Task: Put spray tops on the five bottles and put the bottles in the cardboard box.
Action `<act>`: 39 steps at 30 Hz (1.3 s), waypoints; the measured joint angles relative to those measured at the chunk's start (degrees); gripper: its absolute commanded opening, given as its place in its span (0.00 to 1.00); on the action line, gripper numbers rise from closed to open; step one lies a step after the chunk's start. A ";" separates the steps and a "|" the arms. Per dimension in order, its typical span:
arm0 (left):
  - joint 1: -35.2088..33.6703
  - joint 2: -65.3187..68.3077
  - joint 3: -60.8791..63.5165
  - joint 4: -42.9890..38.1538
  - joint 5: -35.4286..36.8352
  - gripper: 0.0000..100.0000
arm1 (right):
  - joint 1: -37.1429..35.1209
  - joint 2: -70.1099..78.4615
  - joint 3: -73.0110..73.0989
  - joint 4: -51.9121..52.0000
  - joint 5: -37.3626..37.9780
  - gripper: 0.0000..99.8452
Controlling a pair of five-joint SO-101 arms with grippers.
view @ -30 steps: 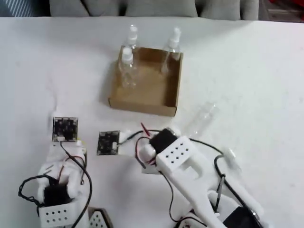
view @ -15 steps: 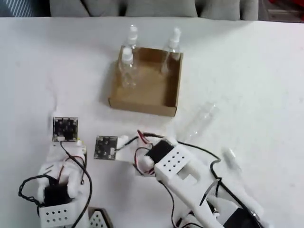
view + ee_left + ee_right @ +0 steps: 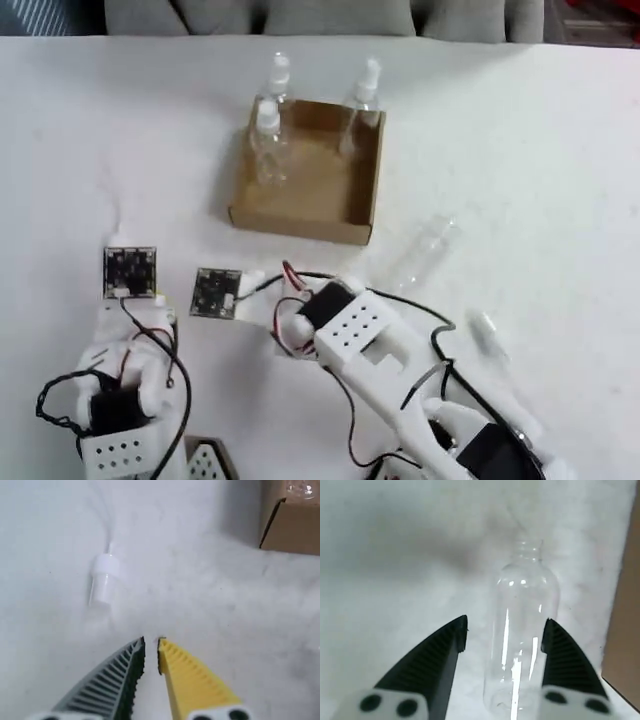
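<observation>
right hand (image 3: 505, 627), spread wide and empty, poised over a clear plastic bottle (image 3: 522, 605) lying capless on the white bench (image 3: 395, 555) just beside the brown cardboard box (image 3: 626, 610), apparently placed to grasp its body for capping.

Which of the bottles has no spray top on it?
The clear bottle lying on its side on the table, outside the cardboard box; its neck is bare. The three upright bottles at the box all carry white spray tops.
</observation>
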 measured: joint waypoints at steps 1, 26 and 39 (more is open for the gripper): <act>0.00 0.00 0.00 0.00 0.00 0.06 | 0.00 0.18 -0.18 0.00 0.00 0.21; 0.00 0.00 0.00 0.00 0.00 0.06 | 2.29 11.60 -2.64 -3.08 -0.88 0.22; -0.09 0.00 0.00 0.00 0.00 0.06 | 6.07 16.53 -13.45 1.67 -13.89 0.02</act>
